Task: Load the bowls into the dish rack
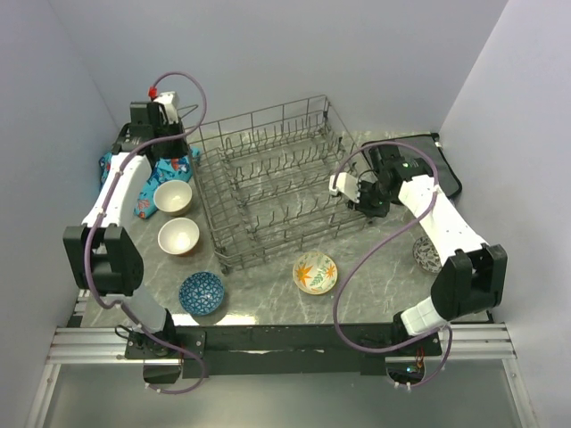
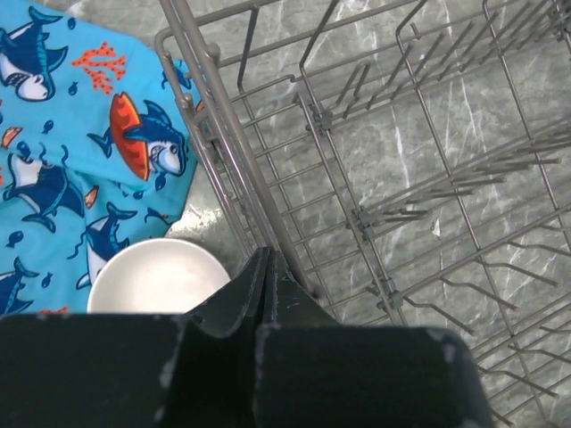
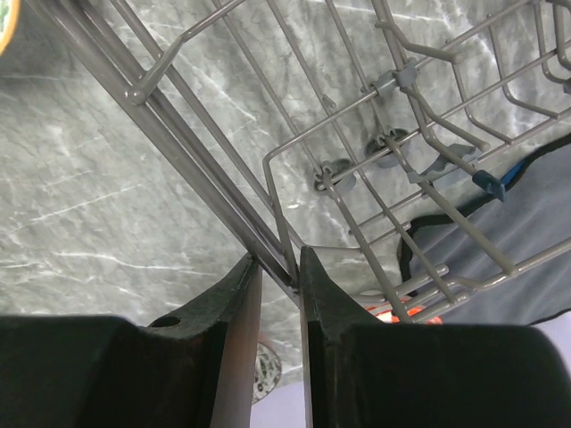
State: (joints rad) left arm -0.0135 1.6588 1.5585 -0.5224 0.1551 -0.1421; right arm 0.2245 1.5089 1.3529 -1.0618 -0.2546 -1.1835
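The grey wire dish rack (image 1: 208, 201) stands mid-table with no bowl in it. Left of it sit two cream bowls (image 1: 173, 197) (image 1: 178, 236) and a blue patterned bowl (image 1: 202, 292). A cream bowl with orange leaves (image 1: 315, 273) sits in front of the rack. A speckled bowl (image 1: 426, 254) is half hidden by my right arm. My left gripper (image 1: 178, 141) (image 2: 268, 254) is shut and empty beside the rack's left rim (image 2: 227, 152), with a cream bowl (image 2: 156, 276) just in front of it. My right gripper (image 1: 352, 198) (image 3: 278, 259) pinches the rack's right rim wire (image 3: 178, 134) in a narrow gap.
A blue shark-print cloth (image 1: 147, 192) (image 2: 80, 134) lies at the far left under the bowls' edge. A dark grey mat (image 1: 442, 169) lies to the right of the rack. Walls close in on the left, the right and the back.
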